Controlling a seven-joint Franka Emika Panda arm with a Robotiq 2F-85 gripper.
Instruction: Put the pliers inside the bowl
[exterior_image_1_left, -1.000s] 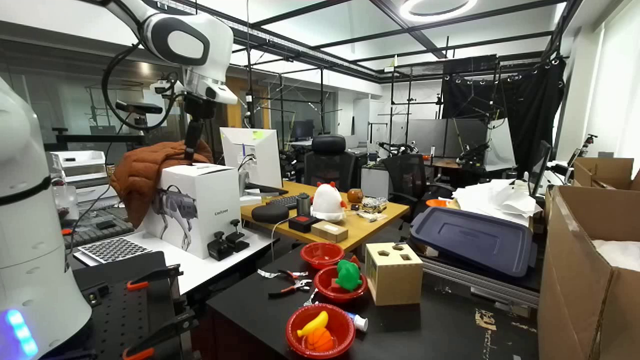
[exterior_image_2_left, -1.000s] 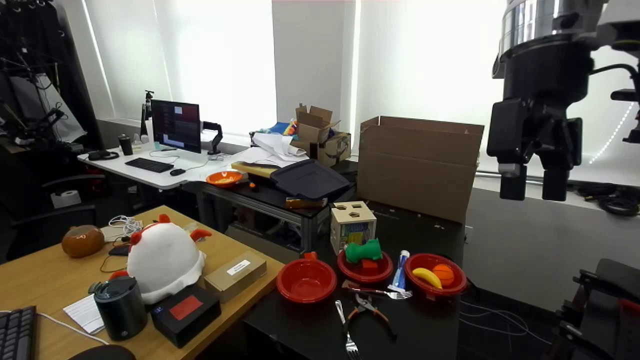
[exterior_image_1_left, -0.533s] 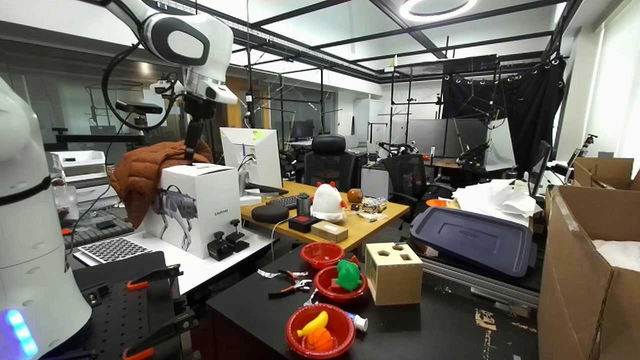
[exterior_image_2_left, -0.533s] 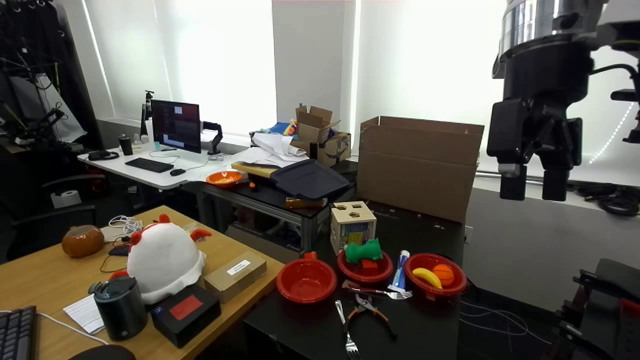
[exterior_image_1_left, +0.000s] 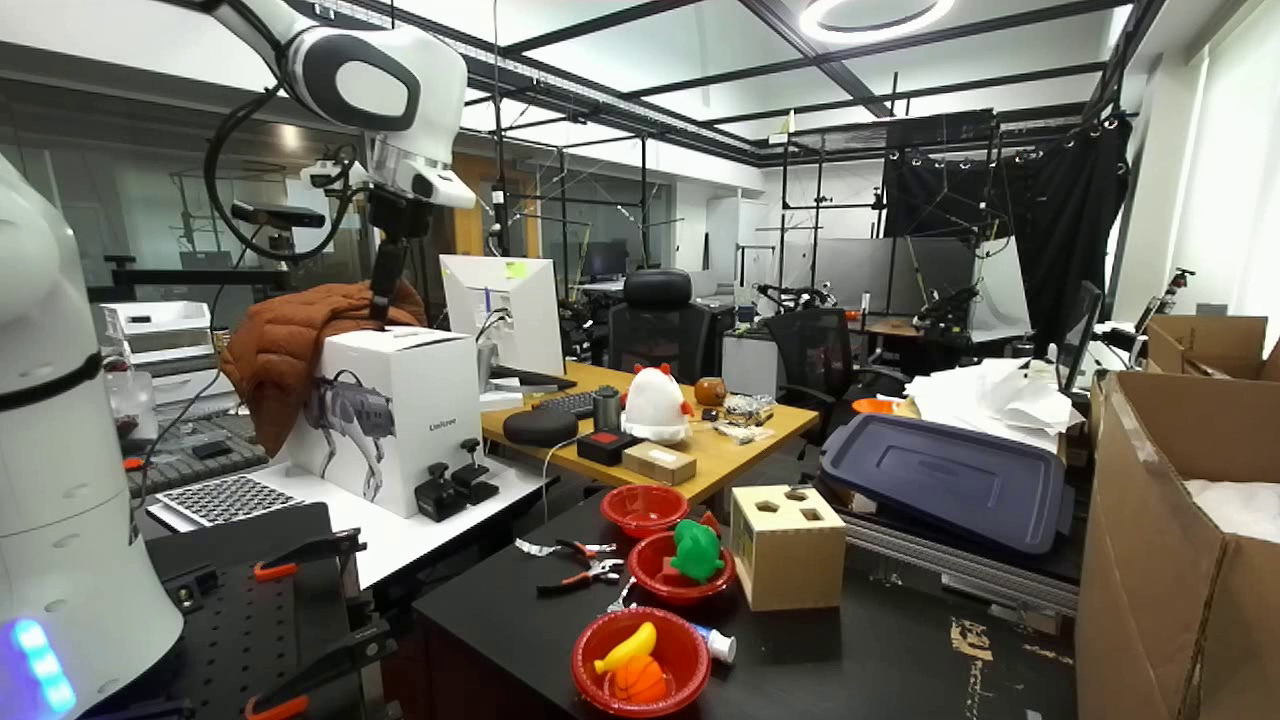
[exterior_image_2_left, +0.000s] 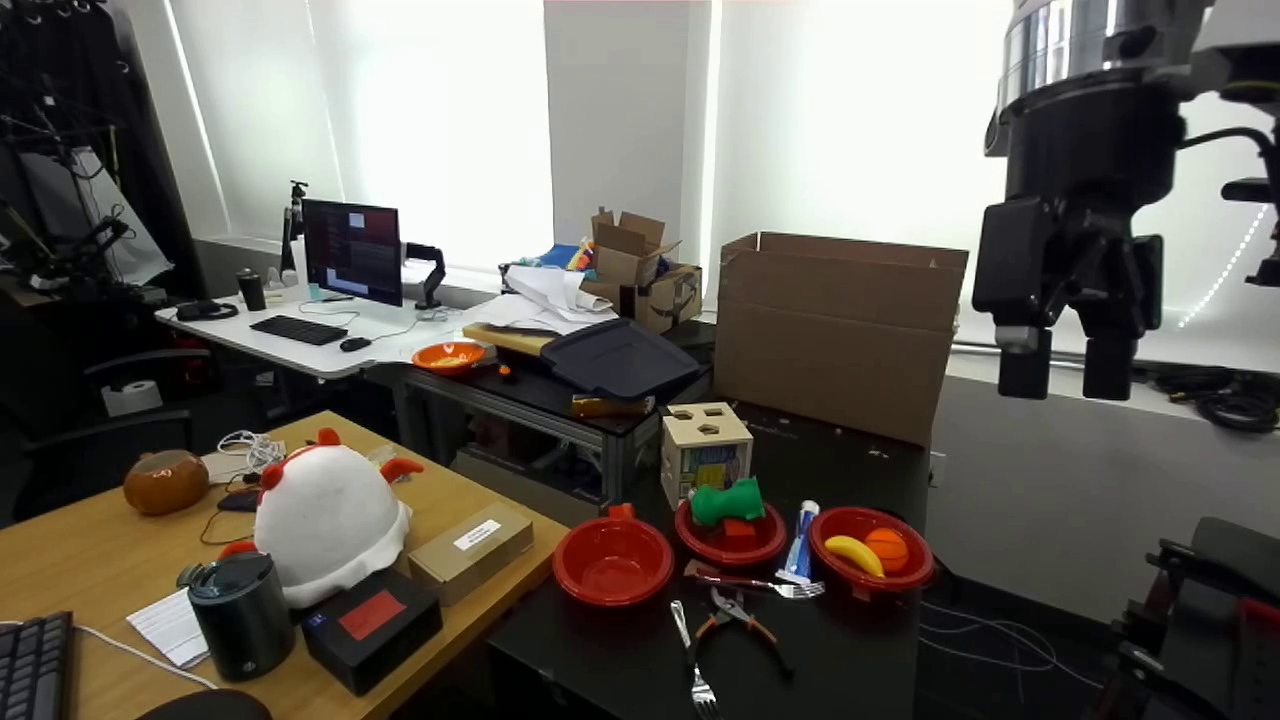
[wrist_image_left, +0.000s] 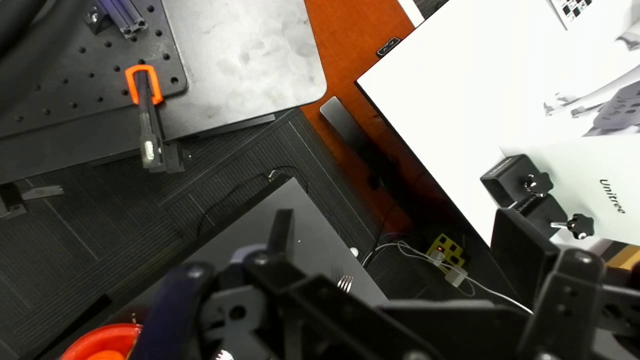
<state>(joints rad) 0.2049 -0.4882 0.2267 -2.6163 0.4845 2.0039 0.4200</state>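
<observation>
A: Wrist view, nearest item: state of the claw (wrist_image_left: 400, 237)?

B: Wide. Its two fingertips stand well apart; table (wrist_image_left: 320, 252) and carpet (wrist_image_left: 325, 185) show between them.

A: Anything lying on that table?

B: Fork tines (wrist_image_left: 345, 283), beside the claw's linkage, which hides part of the surface. Which fork, cannot tell.

A: And the pliers (exterior_image_2_left: 733, 612), relative to the claw?

B: In an exterior view they lie flat on the same table, below the claw, well apart from it, and to its left in the picture. In both exterior views the claw hangs well above their level.

A: Neighbours, nearest first?

B: Silver fork (exterior_image_2_left: 697, 685) alongside; one plier handle seems to lie over it, contact uncertain. Just beyond the metal head, a red-handled fork (exterior_image_2_left: 762, 584).

A: Past the forks?

B: Left red bowl (exterior_image_2_left: 612, 575). Middle red bowl (exterior_image_2_left: 695, 538): green toy (exterior_image_2_left: 727, 503) and red block (exterior_image_2_left: 740, 529). Right red bowl (exterior_image_2_left: 845, 525): toy banana (exterior_image_2_left: 854, 554) and orange ball (exterior_image_2_left: 886, 549). A tube (exterior_image_2_left: 802, 545) lies between the middle and right ones. The pliers are outside all three.

A: Farther back?

B: Wooden box (exterior_image_2_left: 706, 452) with shapes cut in its top, standing behind the middle red bowl. Farther still, to the picture's right, a large cardboard box (exterior_image_2_left: 840, 340).
</observation>
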